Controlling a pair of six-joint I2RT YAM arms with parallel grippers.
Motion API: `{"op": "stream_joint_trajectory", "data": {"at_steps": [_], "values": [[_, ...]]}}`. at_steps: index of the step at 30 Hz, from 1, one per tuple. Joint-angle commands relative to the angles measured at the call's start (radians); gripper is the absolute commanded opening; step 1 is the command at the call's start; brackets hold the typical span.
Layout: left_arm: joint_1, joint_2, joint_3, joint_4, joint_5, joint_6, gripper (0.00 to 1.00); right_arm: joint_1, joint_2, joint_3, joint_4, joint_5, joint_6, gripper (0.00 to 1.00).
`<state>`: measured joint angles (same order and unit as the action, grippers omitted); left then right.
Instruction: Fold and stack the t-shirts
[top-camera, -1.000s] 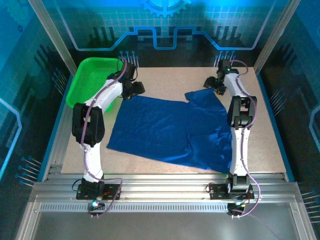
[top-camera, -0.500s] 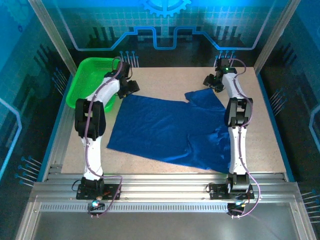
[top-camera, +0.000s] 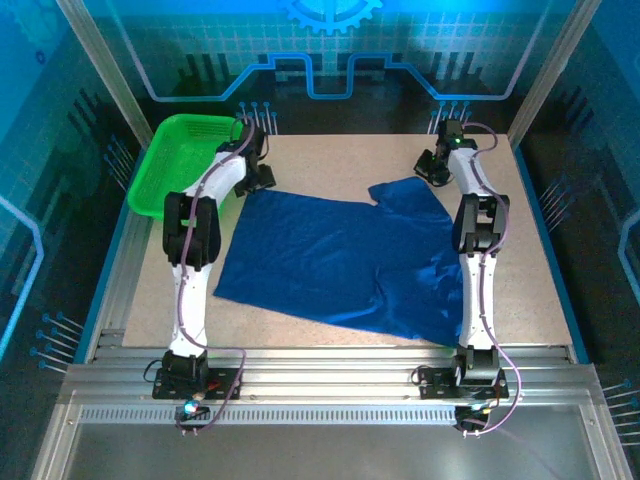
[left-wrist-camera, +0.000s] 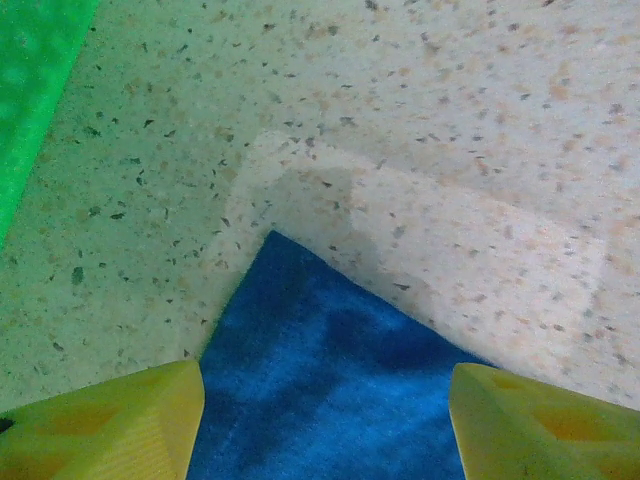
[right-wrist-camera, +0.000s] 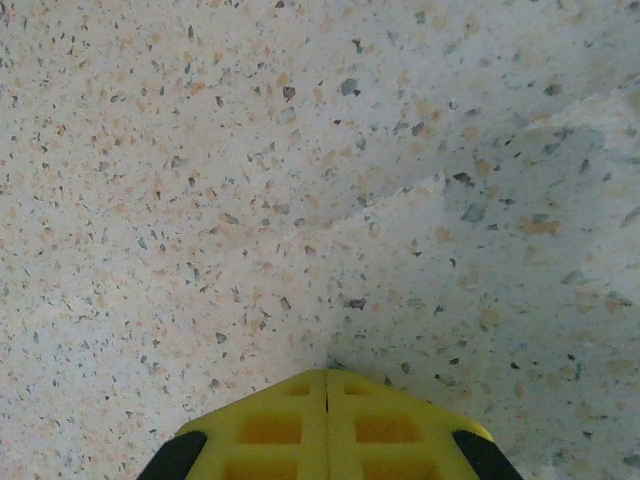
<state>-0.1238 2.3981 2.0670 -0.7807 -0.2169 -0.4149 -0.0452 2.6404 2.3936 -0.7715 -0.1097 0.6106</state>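
The royal-blue t-shirt (top-camera: 350, 260) lies spread flat across the middle of the speckled table (top-camera: 330, 155), its upturned side plain blue with a few shallow wrinkles. Its near edge slants down toward the lower right of the overhead view and ends close to the aluminium rail (top-camera: 330, 362) at the front. Its right side runs under the right arm (top-camera: 478, 250).

The shirt's upper-left corner sits just beside the left gripper (top-camera: 262, 178). From the left wrist, that pointed corner (left-wrist-camera: 330, 400) lies between the two yellow fingers (left-wrist-camera: 110, 420), which stand well apart and hold nothing.

The right gripper (top-camera: 432, 165) hangs at the upper right, just beyond the shirt's raised shoulder corner. Its yellow fingertips (right-wrist-camera: 328, 400) are pressed together over bare tabletop, with nothing between them.

Bare table stretches along the far edge between the two grippers, down the right side and at the lower left. A green plastic basket (top-camera: 175, 160) fills the upper-left corner.
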Motion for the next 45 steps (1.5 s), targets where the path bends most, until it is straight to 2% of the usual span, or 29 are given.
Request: {"op": "stream_joint_trajectory", "data": {"at_steps": [1,7,14,17,19,25,26,32,38,45], "values": [[0.018,0.046,0.068,-0.056,-0.032,0.032,0.66,0.037,-0.003,-0.046,-0.056,-0.056,0.010,0.06],[0.026,0.088,0.104,-0.057,-0.024,0.019,0.64,0.042,-0.018,-0.050,-0.055,-0.064,0.005,0.06],[0.028,0.173,0.210,-0.103,0.017,0.010,0.56,0.044,-0.038,-0.057,-0.064,-0.069,-0.005,0.06],[0.030,0.210,0.275,-0.142,0.048,0.017,0.46,0.045,-0.043,-0.062,-0.066,-0.078,-0.005,0.05],[0.033,0.221,0.294,-0.148,0.082,0.022,0.34,0.048,-0.049,-0.069,-0.066,-0.073,-0.007,0.04],[0.042,0.177,0.251,-0.142,0.124,0.031,0.02,0.051,-0.066,-0.069,-0.059,-0.056,0.000,0.00],[0.045,0.150,0.219,-0.121,0.126,0.030,0.00,0.051,-0.072,-0.066,-0.053,-0.055,-0.001,0.00],[0.058,-0.002,0.055,-0.016,0.154,0.030,0.00,0.052,-0.123,-0.078,-0.027,-0.003,-0.035,0.00],[0.056,-0.100,-0.061,0.067,0.210,0.020,0.00,0.053,-0.248,-0.205,0.091,0.046,-0.056,0.00],[0.055,-0.214,-0.189,0.144,0.229,0.027,0.00,0.054,-0.337,-0.246,0.118,0.037,-0.089,0.00]]}}
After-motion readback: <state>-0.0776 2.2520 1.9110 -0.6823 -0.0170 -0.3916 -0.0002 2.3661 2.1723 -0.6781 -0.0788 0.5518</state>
